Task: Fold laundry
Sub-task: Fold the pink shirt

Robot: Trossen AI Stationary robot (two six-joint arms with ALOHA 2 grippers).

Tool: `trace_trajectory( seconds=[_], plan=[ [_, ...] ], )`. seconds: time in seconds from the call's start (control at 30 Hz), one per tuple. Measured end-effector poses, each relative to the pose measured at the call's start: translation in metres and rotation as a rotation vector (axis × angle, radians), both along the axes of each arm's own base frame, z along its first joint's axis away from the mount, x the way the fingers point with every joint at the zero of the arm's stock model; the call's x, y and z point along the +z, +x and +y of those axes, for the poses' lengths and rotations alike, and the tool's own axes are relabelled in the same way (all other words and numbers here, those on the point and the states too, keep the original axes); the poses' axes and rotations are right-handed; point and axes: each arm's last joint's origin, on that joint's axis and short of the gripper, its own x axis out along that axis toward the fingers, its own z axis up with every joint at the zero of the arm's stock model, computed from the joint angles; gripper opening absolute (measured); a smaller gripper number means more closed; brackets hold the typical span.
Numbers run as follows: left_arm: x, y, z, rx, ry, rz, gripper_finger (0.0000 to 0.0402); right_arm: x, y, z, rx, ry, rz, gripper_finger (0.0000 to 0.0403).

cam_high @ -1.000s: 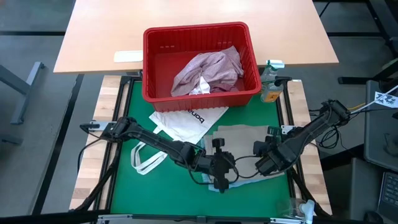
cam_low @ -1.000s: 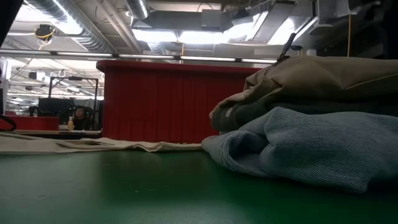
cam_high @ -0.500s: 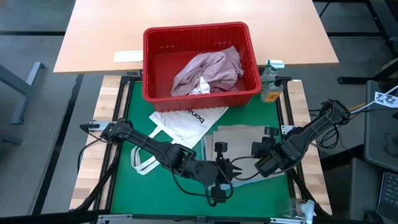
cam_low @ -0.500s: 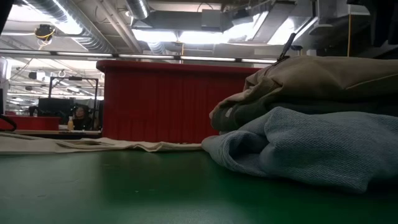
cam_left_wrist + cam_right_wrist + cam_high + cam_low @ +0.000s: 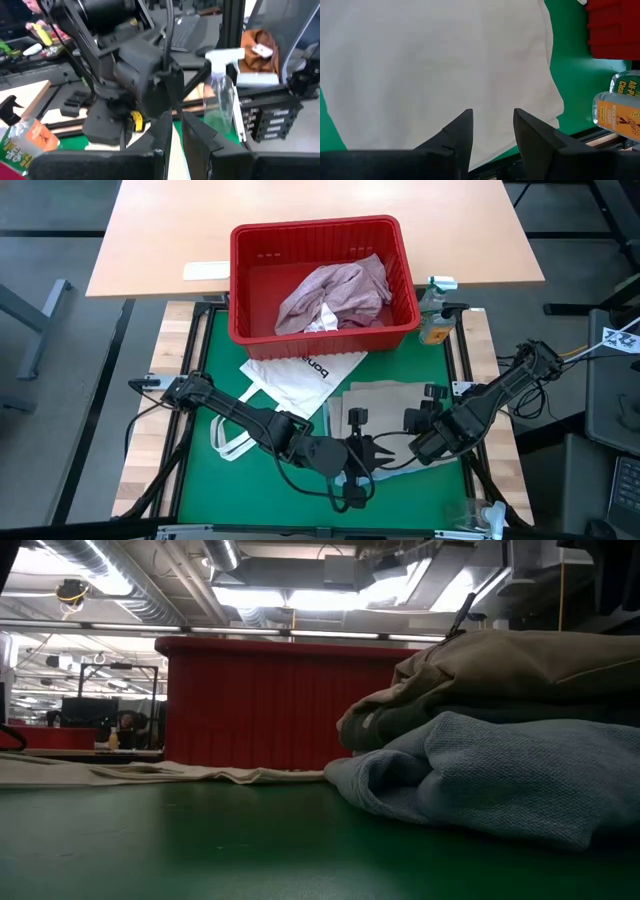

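A folded beige garment (image 5: 390, 402) lies on top of a light blue one (image 5: 480, 780) at the right of the green mat (image 5: 200, 480); the stack also fills the right of the low view, beige garment (image 5: 500, 665) uppermost. A mottled pink garment (image 5: 335, 292) and a small white piece (image 5: 322, 320) lie in the red basket (image 5: 250, 250). My left gripper (image 5: 365, 462) hangs above the stack's near left corner, shut, with nothing in it (image 5: 176, 131). My right gripper (image 5: 420, 438) hovers open over the beige cloth (image 5: 445, 65), fingers (image 5: 492, 131) pointing down.
A white tote bag (image 5: 300, 375) with loop handles (image 5: 232, 435) lies spread on the mat left of the stack. A spray bottle (image 5: 436, 310) stands at the basket's right, and another (image 5: 220, 100) near the table's near right corner. A wooden table (image 5: 160, 240) adjoins the far side.
My left gripper has risen off the stack and drawn a little toward the table's near edge, tipping up a little from well aslant to nearly level. My right gripper has lifted slightly. The garments lie as before.
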Motion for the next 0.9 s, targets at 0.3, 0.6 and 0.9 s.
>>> trace_trajectory(
  seconds=[0.3, 0.6, 0.9],
  plan=[
    [0.001, 0.0, 0.0, 0.001, -0.001, -0.007, 0.0039, 0.003, 0.001, -0.001, 0.07, -0.045, -0.006, 0.0143],
    [0.013, 0.002, 0.03, 0.254, 0.115, -0.039, 0.0039, 0.042, 0.02, -0.015, 0.204, -0.145, -0.159, 0.0143],
    [0.035, -0.023, 0.111, 0.466, 0.154, 0.126, 0.0039, 0.064, 0.05, -0.061, 0.15, -0.353, -0.275, 0.0143]
  ],
)
